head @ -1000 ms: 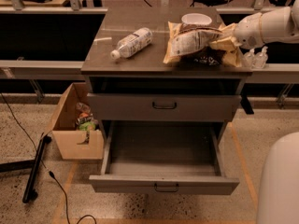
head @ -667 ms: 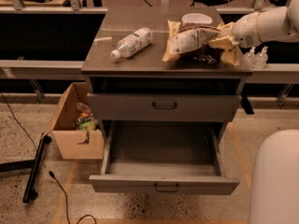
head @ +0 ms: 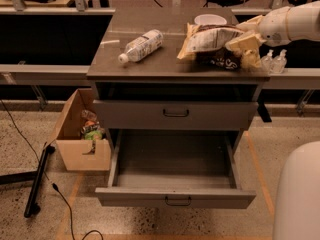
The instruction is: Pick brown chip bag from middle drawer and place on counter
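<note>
The brown chip bag (head: 207, 40) lies on the right part of the counter (head: 150, 66), with its tan end toward the left and its white panel up. My gripper (head: 246, 45) reaches in from the right on a white arm (head: 295, 23). It is open at the bag's right end, low over the counter. The middle drawer (head: 175, 196) is pulled fully out below and its inside shows nothing in it. The drawer front above it (head: 175, 115) is closed.
A clear plastic bottle (head: 142, 45) lies on its side on the counter's left half. A white bowl (head: 210, 19) sits behind the bag. Two small pump bottles (head: 273, 61) stand right of the counter. An open cardboard box (head: 82, 136) and a black pole (head: 37, 181) are on the floor at left.
The gripper has opened and moved up slightly. The bag stays on the right of the counter, and the drawer stays open.
</note>
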Controlling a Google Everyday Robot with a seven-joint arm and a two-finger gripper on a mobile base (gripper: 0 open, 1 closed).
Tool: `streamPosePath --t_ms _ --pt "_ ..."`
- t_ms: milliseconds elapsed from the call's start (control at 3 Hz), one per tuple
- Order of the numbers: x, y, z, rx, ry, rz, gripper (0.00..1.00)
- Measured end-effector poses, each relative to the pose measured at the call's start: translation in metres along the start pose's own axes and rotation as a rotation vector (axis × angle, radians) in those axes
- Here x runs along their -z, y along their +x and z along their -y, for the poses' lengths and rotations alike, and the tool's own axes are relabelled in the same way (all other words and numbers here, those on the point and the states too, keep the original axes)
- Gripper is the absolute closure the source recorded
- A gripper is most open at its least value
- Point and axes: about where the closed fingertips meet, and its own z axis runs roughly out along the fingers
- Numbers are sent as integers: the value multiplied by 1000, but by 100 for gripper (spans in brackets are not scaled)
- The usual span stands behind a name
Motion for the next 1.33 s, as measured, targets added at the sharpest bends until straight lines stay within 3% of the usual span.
streamPosePath --t_ms 333,667,1000,1333 --pt "12 8 4 -13 50 -7 0" --pt "63 11 2 -36 150 -20 0" --pt "150 -3 -10 -56 310 -29 0" --pt "163 21 -31 -95 317 -65 0"
